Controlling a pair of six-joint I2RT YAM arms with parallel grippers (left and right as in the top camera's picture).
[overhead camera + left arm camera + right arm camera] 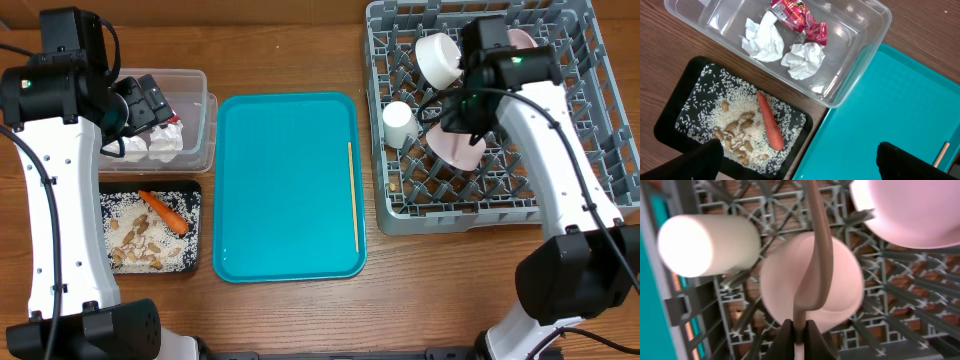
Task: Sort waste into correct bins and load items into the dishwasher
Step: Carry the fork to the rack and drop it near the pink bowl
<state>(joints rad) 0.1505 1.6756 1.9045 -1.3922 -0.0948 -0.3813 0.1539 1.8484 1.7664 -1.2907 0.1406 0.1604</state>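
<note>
My right gripper (800,330) is shut on a pink utensil above the pale-pink plate (457,148), which stands tilted among the pegs of the grey dish rack (590,190). A white cup (398,120) and a white bowl (437,57) lie in the rack, with a pinkish bowl (910,210) beside them. My left gripper (800,167) is open and empty, high over the clear tub (205,120). The tub holds white napkins (765,37) and the red wrapper (797,15). The black tray (195,225) holds the carrot (770,122), rice and scraps. The fork is out of view.
The teal tray (285,190) lies in the middle with a thin wooden stick (352,195) along its right side. The clear tub and black tray sit close to its left edge. The rack stands just to its right.
</note>
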